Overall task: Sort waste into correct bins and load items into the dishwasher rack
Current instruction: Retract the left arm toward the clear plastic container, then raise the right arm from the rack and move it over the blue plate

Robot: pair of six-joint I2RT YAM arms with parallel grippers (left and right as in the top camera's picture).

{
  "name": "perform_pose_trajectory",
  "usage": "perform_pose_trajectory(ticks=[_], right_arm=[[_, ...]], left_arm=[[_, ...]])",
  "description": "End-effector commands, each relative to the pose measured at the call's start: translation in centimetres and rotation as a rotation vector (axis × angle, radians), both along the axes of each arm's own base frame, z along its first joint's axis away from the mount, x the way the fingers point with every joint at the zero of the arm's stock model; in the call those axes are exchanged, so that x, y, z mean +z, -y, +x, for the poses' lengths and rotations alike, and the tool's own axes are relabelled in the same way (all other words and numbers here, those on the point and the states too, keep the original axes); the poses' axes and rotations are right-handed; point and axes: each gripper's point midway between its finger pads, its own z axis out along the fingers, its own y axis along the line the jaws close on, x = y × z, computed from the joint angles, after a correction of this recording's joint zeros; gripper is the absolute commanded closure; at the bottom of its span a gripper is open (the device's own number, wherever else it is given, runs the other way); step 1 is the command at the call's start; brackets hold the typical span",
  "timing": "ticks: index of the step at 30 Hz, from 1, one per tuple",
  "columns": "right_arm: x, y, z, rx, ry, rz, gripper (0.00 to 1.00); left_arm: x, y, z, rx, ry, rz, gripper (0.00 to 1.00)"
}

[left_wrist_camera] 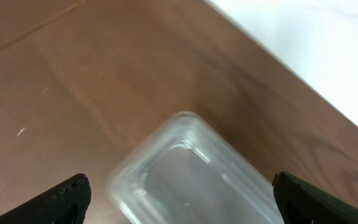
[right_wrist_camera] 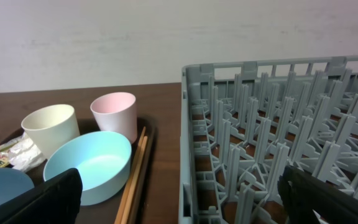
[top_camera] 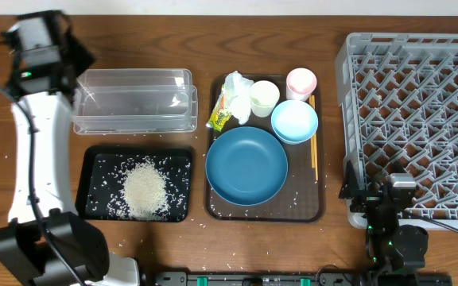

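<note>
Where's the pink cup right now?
Overhead, the pink cup stands at the brown tray's far right corner, just behind the light-blue bowl, right of the white cup, with the rack farther right.

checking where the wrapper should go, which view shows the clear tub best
The overhead view: most of the clear tub shows from above, with its left end partly hidden by the left arm. The left wrist view catches only one blurred corner of it, and the right wrist view shows just a bit of it at the left edge.
</note>
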Motion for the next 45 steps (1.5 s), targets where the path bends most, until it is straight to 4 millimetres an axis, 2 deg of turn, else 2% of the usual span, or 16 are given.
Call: perform_pose_trajectory(ticks=[1,4,6,9,12,17,21,26,29,33,34,37,40,43,45], right_arm=[[0.0,0.4,0.0,-0.02,0.001,-0.014,0.01],[0.2,0.5,0.0,-0.02,0.01,-0.013,0.01],[1.6,0.1,0.1,-0.002,0.067,0.019,0.01],[3.4,-1.5,-0.1,0.093,0.129,0.16,0.01],[3.0,-3.2,-0.4,0.186,0.094,0.26,0.01],[5.6,-2.8,-0.6,0.181,0.198,0.28,0.01],[9.5,-2.8,-1.5,0.214,0.35,0.368,0.01],[14.5,-2.5,-3.7,0.246,0.568,0.361,0.01],[16.9,-2.4,-4.5,0.249,0.612,0.358,0.01],[19.4,-3.6,-4.0,0.299,0.548,0.314,0.01],[20.4,-4.8,-3.3,0.348,0.497,0.254,0.01],[21.4,-6.8,-1.6,0.443,0.37,0.166,0.01],[21.0,-8.8,1.4,0.54,0.163,0.098,0.01],[19.6,-10.8,4.4,0.655,-0.085,0.084,0.01],[19.0,-12.3,5.6,0.729,-0.209,0.074,0.01]], left_arm=[[-0.3,-1.4,-1.4,0.086,0.032,-0.108,0.04],[-0.7,-3.1,-2.6,0.133,0.012,-0.119,0.03],[-0.9,-4.0,-3.3,0.158,0.001,-0.123,0.03],[-1.3,-4.8,-4.3,0.186,-0.022,-0.131,0.03],[-1.5,-5.1,-4.8,0.197,-0.036,-0.136,0.03],[-2.1,-4.8,-5.6,0.2,-0.075,-0.15,0.03],[-2.1,-4.7,-5.6,0.198,-0.078,-0.151,0.03],[-2.1,-4.7,-5.6,0.199,-0.079,-0.151,0.03],[-2.1,-4.7,-5.6,0.199,-0.079,-0.151,0.03],[-2.1,-4.7,-5.6,0.199,-0.079,-0.151,0.03],[-2.1,-4.7,-5.6,0.199,-0.079,-0.151,0.03],[-2.1,-4.7,-5.6,0.199,-0.079,-0.151,0.03],[-2.1,-4.7,-5.6,0.199,-0.079,-0.151,0.03],[-2.1,-4.7,-5.6,0.199,-0.079,-0.151,0.03],[-2.1,-4.7,-5.6,0.199,-0.079,-0.151,0.03]])
